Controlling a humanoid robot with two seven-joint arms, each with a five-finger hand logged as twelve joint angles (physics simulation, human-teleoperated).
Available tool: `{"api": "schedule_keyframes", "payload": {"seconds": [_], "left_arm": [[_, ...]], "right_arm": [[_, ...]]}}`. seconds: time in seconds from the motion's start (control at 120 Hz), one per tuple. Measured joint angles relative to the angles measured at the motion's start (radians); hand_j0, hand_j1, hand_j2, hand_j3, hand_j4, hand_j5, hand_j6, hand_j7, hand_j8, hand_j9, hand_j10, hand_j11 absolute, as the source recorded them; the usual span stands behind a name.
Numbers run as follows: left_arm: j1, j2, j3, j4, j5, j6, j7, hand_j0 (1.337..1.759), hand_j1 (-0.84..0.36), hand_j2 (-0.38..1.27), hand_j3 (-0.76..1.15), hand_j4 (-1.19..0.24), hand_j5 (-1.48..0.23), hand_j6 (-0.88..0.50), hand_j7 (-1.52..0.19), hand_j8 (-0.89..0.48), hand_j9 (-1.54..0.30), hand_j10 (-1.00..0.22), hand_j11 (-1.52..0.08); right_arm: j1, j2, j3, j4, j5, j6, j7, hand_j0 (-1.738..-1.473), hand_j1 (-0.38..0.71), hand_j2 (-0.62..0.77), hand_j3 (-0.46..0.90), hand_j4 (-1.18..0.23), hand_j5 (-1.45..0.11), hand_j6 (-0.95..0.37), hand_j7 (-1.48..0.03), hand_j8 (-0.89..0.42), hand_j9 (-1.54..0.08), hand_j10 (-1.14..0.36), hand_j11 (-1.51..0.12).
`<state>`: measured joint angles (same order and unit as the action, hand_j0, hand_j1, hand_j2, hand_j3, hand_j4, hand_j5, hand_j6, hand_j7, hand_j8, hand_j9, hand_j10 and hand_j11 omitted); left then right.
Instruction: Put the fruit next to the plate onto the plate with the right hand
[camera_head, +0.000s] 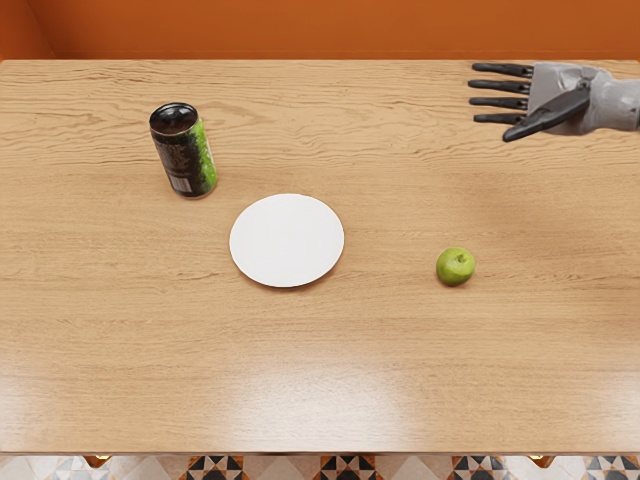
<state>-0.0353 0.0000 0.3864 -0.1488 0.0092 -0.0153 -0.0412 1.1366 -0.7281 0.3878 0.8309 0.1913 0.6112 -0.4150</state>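
Note:
A small green apple lies on the wooden table, to the right of a round white plate that has nothing on it. My right hand comes in from the right edge at the far right of the table, well behind the apple. Its dark fingers are stretched out flat toward the left and it holds nothing. The left arm does not show.
A green and black drink can stands upright behind and to the left of the plate. The table's front edge runs along the bottom of the view, with patterned floor below it. An orange wall stands behind the table.

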Motion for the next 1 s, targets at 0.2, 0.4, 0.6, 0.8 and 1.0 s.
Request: {"api": "schedule_keyframes", "payload": {"seconds": [0.2, 0.4, 0.6, 0.8, 1.0], "left_arm": [[0.000, 0.000, 0.000, 0.000, 0.000, 0.000, 0.000, 1.658, 0.07, 0.05, 0.00, -0.23, -0.30, -0.23, -0.30, -0.23, -0.30, -0.23, -0.30], [0.000, 0.000, 0.000, 0.000, 0.000, 0.000, 0.000, 1.658, 0.07, 0.05, 0.00, -0.23, -0.30, -0.23, -0.30, -0.23, -0.30, -0.23, -0.30], [0.000, 0.000, 0.000, 0.000, 0.000, 0.000, 0.000, 1.658, 0.07, 0.05, 0.00, -0.23, -0.30, -0.23, -0.30, -0.23, -0.30, -0.23, -0.30], [0.000, 0.000, 0.000, 0.000, 0.000, 0.000, 0.000, 1.658, 0.07, 0.05, 0.00, -0.23, -0.30, -0.23, -0.30, -0.23, -0.30, -0.23, -0.30], [0.000, 0.000, 0.000, 0.000, 0.000, 0.000, 0.000, 1.658, 0.07, 0.05, 0.00, -0.23, -0.30, -0.23, -0.30, -0.23, -0.30, -0.23, -0.30]], "right_arm": [[-0.001, 0.000, 0.003, 0.014, 0.002, 0.000, 0.004, -1.658, -0.31, -0.01, 0.00, -0.03, -0.04, -0.03, -0.04, -0.03, -0.04, -0.03, -0.04], [-0.002, 0.009, 0.090, 0.126, -0.327, 0.000, 0.026, -1.658, -0.31, -0.01, 0.00, -0.03, -0.04, -0.03, -0.04, -0.03, -0.04, -0.03, -0.04], [-0.023, -0.064, 0.154, 0.441, -0.719, 0.000, 0.067, -1.658, -0.31, -0.01, 0.00, -0.04, -0.05, -0.04, -0.05, -0.04, -0.05, -0.04, -0.05], [-0.124, -0.104, 0.153, 0.697, -0.974, -0.215, 0.074, -1.658, -0.30, -0.01, 0.00, -0.04, -0.05, -0.04, -0.05, -0.04, -0.05, -0.04, -0.05], [-0.234, -0.100, 0.112, 0.815, -1.175, -0.467, 0.067, -1.658, -0.30, -0.01, 0.00, -0.04, -0.05, -0.05, -0.05, -0.04, -0.05, -0.04, -0.05]]}}
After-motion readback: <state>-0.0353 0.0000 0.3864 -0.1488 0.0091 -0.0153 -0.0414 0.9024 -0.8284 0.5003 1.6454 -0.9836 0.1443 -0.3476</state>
